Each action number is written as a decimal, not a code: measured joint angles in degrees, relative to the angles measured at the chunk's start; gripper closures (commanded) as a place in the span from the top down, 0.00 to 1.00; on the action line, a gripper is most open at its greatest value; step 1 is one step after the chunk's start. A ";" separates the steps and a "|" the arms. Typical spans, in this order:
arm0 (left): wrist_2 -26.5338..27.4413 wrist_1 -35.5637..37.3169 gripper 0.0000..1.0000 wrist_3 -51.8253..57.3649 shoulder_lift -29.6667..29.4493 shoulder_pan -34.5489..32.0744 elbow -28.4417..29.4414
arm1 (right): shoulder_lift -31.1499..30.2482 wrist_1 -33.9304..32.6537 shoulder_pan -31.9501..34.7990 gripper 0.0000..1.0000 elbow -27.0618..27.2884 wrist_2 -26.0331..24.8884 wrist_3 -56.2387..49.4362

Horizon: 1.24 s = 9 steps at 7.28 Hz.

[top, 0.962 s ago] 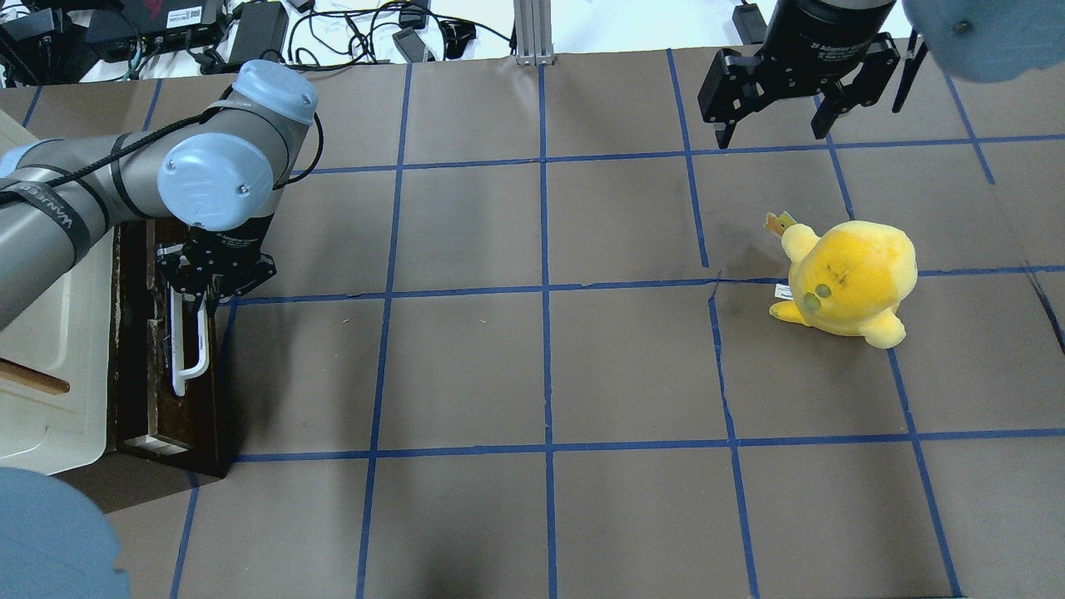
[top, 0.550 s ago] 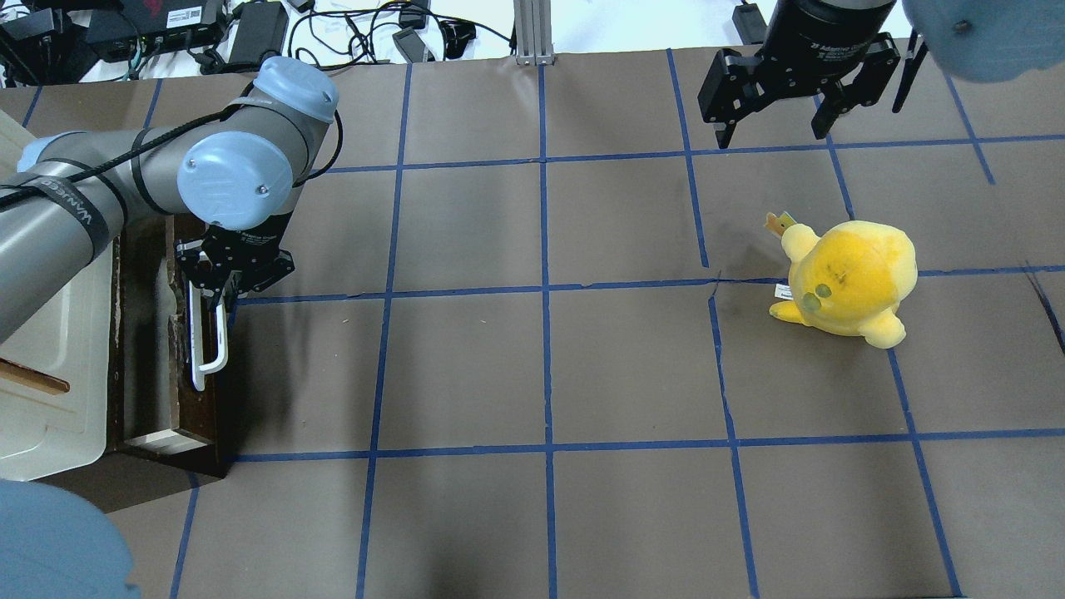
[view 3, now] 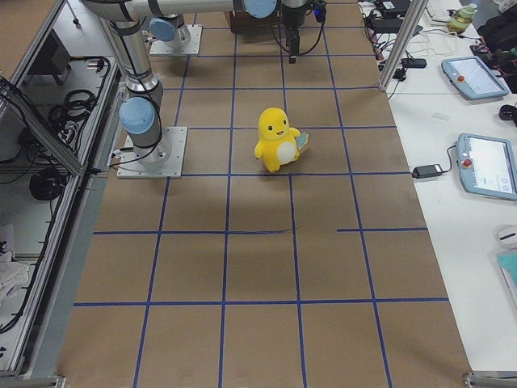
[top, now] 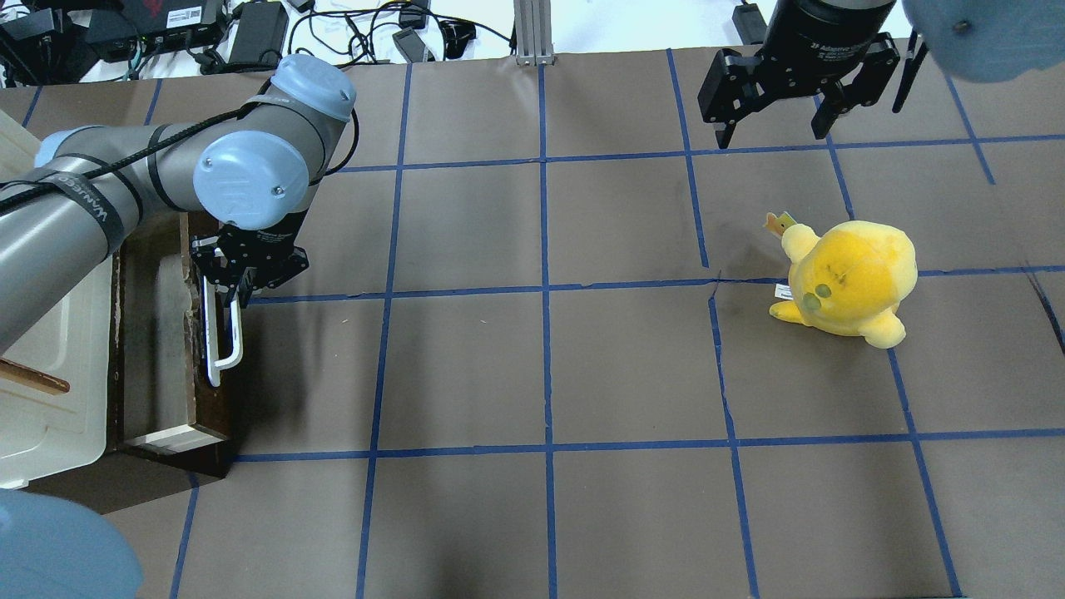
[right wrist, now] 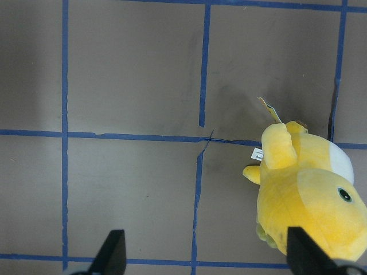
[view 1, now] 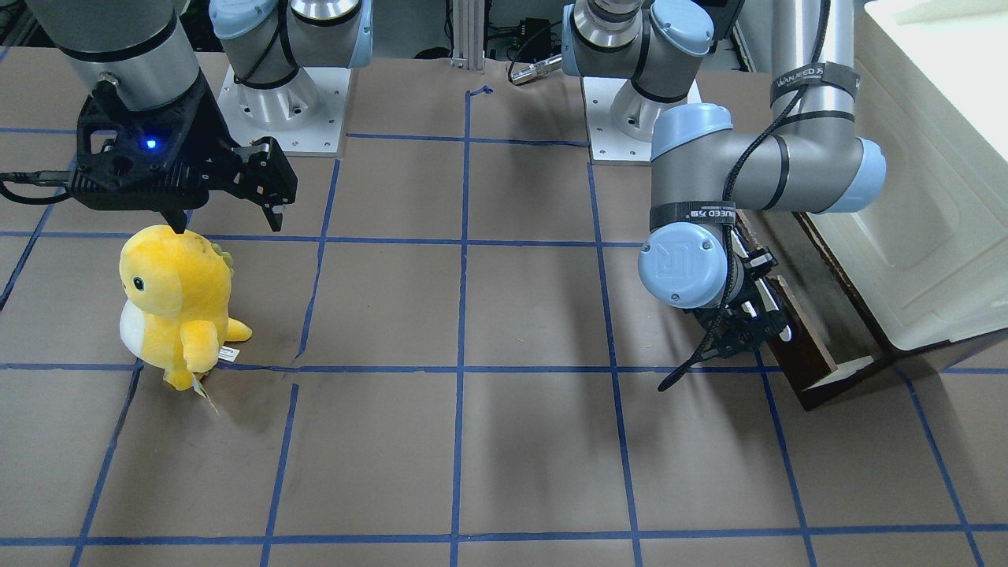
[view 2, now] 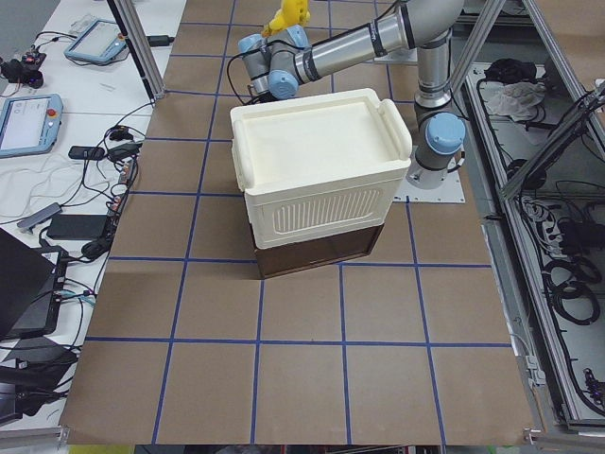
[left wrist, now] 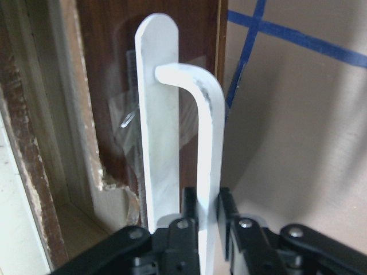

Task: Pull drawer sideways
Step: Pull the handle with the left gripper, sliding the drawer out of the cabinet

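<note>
At the left edge of the table (top: 466, 374), left gripper (left wrist: 205, 201) is clamping the white bar handle (left wrist: 207, 132); drawer (top: 158, 333) is sitting partly out of cream cabinet (top: 50, 349), handle running near-far, so pull likely goes rightward.

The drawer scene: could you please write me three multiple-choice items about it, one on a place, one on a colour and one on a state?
1. Where is the yellow plush toy?
A) on a shelf
B) on the floor
C) on the table, near the right gripper

2. What colour is the handle of the drawer?
A) white
B) red
C) black

3. What is the left gripper doing?
A) hanging open over the toy
B) shut on the handle
C) resting open on the table

Answers:
1 C, it stands on the brown table on the right arm's side.
2 A, the bar shows white in the wrist view.
3 B, it clamps the bar from both sides.
</note>
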 measured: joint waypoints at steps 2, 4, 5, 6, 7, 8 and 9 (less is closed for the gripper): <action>-0.54 0.00 0.00 -0.39 -0.04 -0.82 0.22 | 0.00 0.00 0.00 1.00 0.00 0.02 -0.03; -0.70 0.00 0.00 -1.32 -0.11 -1.62 0.40 | 0.00 0.00 0.00 1.00 0.00 0.01 0.00; -0.84 0.00 0.00 -1.57 -0.15 -1.85 0.57 | 0.00 0.00 0.00 1.00 0.00 0.02 0.01; -1.19 0.00 0.00 -1.88 -0.19 -2.25 0.73 | 0.00 0.00 0.00 1.00 0.00 0.03 0.01; -1.57 0.00 0.00 -2.43 -0.30 -2.82 0.83 | 0.00 0.00 0.00 1.00 0.00 0.05 0.01; -1.77 0.00 0.00 -2.98 -0.46 -3.27 0.96 | 0.00 0.00 0.00 1.00 0.00 0.05 0.01; -1.93 0.00 0.00 -3.27 -0.59 -3.75 1.34 | 0.00 0.00 0.00 1.00 0.00 0.03 0.01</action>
